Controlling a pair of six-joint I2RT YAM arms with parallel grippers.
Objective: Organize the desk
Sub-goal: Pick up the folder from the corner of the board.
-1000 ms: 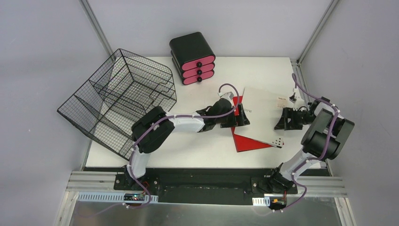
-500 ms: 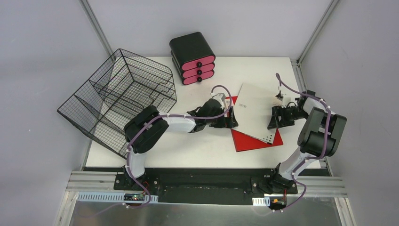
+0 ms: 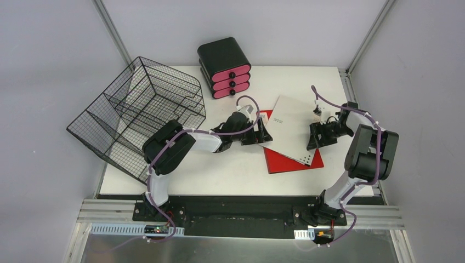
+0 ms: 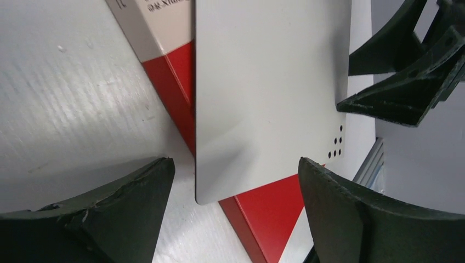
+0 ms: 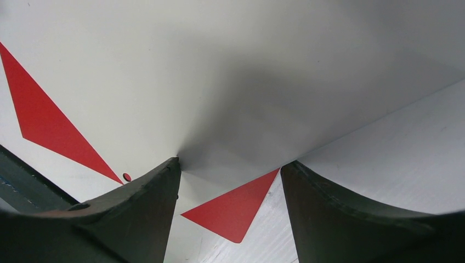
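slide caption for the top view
Open left gripper and open right gripper flank a notebook on the desk; wire basket and drawers nearby.

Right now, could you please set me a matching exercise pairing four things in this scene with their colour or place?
Things:
1. wire basket
2. drawer unit
3. notebook
4. left tool

Descriptions:
A. white cover over red
B. black body, pink fronts
C. open, at the notebook's left side
D. black mesh, at the left side of the desk

Pairs: 1-D; 2-B; 3-A; 4-C
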